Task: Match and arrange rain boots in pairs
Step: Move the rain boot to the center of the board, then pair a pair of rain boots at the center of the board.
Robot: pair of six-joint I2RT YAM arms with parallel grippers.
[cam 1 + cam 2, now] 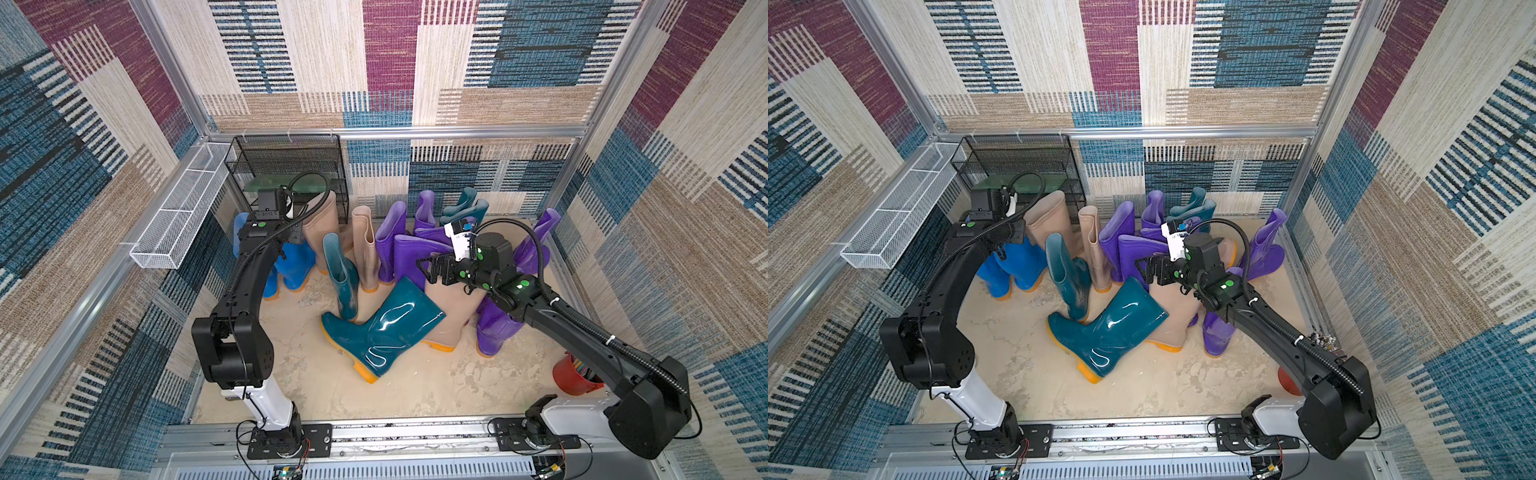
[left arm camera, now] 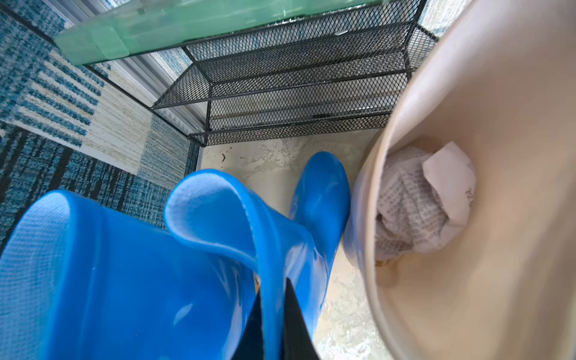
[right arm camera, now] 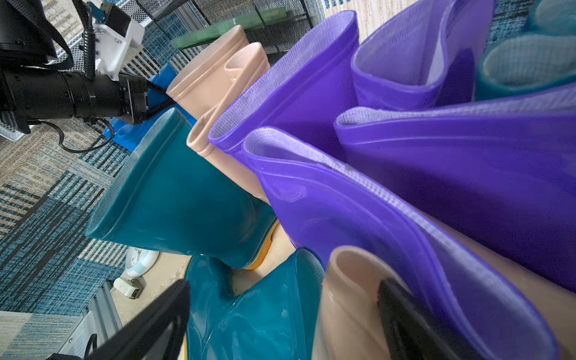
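- The rain boots crowd the far half of the floor. Purple ones bunch at the middle and right, beige-pink ones stand between, and bright blue ones stand at the left by the black mesh rack. Few look cleanly paired yet.
- A large teal boot lies tilted in the middle, with its shaft propped on a beige boot and its toe against an upright teal boot. A push there would likely topple it, so that heap is best left alone for now.
- The left gripper is clamped on the cuff wall of a bright blue boot, a finger on each side. The step, as I judge it, is standing this boot beside its blue partner.
- To do it well, lower the boot straight with the sole flat and the toes pointing the same way. It should stay clear of the tall beige boot just beside it. Let go only once it stands alone, since the soft cuff folds.
- The right gripper hangs spread wide and holds nothing, over the propped beige boot's cuff. It is best held back.
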